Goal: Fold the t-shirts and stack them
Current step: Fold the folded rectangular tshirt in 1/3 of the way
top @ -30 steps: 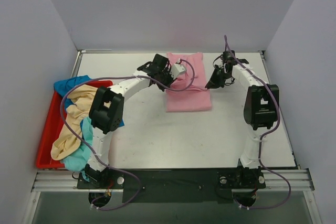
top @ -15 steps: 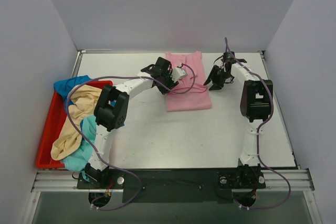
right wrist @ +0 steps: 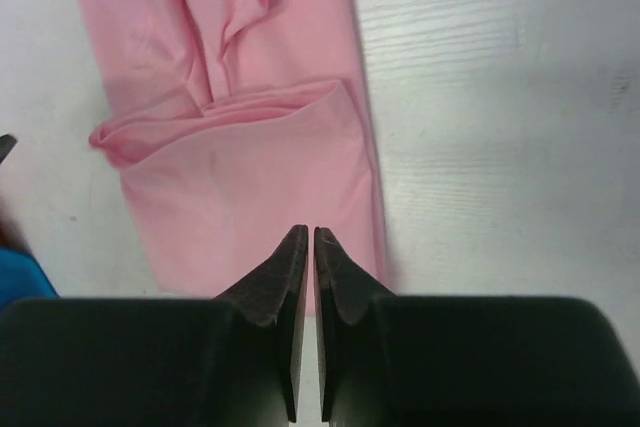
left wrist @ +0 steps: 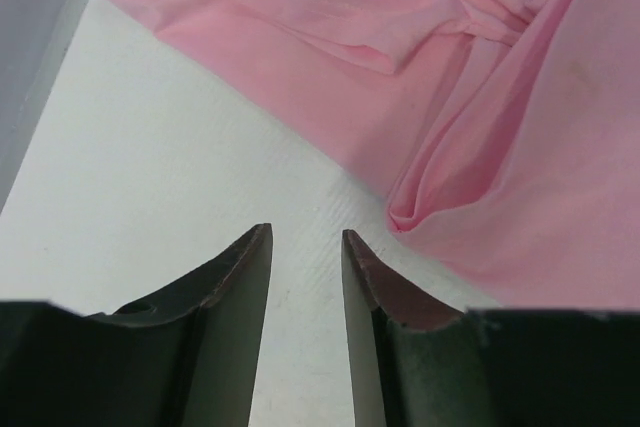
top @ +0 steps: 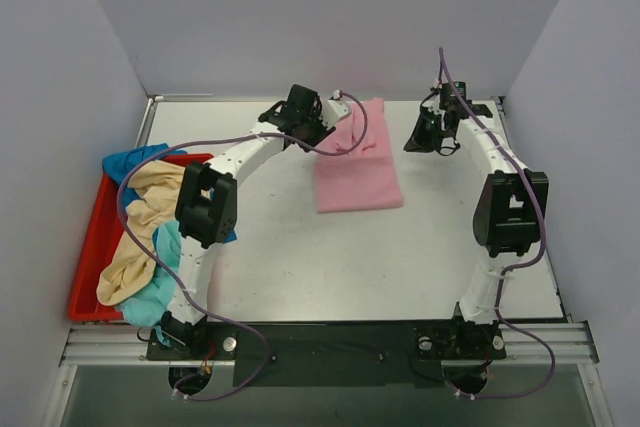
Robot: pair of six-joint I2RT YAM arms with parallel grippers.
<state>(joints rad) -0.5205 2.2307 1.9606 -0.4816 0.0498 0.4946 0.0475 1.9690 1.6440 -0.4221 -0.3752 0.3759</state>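
Waiting t-shirts (top: 140,237): cream, blue and teal heap in the red tray (top: 84,277), lower left of the top view.
Pink t-shirt (top: 358,179): part-folded oblong, upper centre of the counter (top: 300,267); far end rumpled.
Handling: light, limp, probably slides easily; pinch a folded edge or corner.
Left gripper (left wrist: 305,237): slightly parted, empty, beside the cloth's left edge.
Right gripper (right wrist: 306,234): pressed closed, empty, right of the cloth.

The top view looks down from above and behind the arm bases, facing the far wall, and takes in the whole bench (top: 300,247) from well off. Each wrist view sits close above the bench's far part, looking down past its own tips, the left pincer (left wrist: 305,242) in one and the right pincer (right wrist: 307,237) in the other. All three share the pink t-shirt (top: 360,177), the left wrist catching a large part of it.
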